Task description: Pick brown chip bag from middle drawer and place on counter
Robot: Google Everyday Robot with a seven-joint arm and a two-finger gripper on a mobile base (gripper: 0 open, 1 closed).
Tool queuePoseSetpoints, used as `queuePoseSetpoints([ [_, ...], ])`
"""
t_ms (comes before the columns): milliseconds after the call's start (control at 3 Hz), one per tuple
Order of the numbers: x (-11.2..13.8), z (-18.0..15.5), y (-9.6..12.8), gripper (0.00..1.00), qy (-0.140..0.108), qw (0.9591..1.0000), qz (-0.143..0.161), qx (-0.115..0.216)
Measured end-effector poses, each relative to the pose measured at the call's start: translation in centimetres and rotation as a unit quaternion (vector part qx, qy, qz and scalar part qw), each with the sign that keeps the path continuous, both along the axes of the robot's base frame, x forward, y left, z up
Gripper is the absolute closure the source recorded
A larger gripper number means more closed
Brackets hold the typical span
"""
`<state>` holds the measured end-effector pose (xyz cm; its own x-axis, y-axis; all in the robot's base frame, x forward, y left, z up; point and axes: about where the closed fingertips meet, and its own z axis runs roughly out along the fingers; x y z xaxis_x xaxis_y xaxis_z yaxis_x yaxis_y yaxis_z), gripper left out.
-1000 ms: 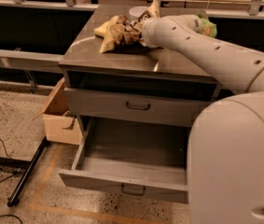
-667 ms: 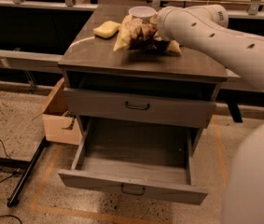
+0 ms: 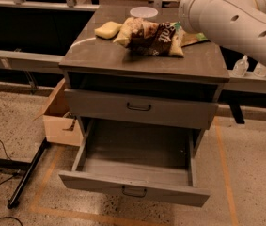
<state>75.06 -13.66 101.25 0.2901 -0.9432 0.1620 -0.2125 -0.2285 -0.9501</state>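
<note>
The brown chip bag [image 3: 152,37] lies crumpled on the counter [image 3: 123,58], near its back middle, with nothing touching it. The middle drawer [image 3: 133,189] is pulled out wide below the cabinet, and its inside shows nothing in it. My gripper is out of view. Only the white arm [image 3: 231,18] shows, at the top right, above and to the right of the bag and clear of it.
A yellow sponge [image 3: 106,29] lies on the counter left of the bag, and a white round lid [image 3: 143,12] behind the bag. A green chip bag [image 3: 194,37] peeks out at its right. The taller-fronted drawer [image 3: 139,108] is shut. A cardboard box [image 3: 59,117] and a black stand leg [image 3: 27,173] are at the left.
The arm has left the brown chip bag on the counter and drawn back up and to the right. The bag now lies free.
</note>
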Motion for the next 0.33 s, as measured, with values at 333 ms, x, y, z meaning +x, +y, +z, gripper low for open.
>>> queuePoseSetpoints([
  [333,-1.29,1.23,-0.97,0.00,0.007,0.9995,-0.015,-0.026],
])
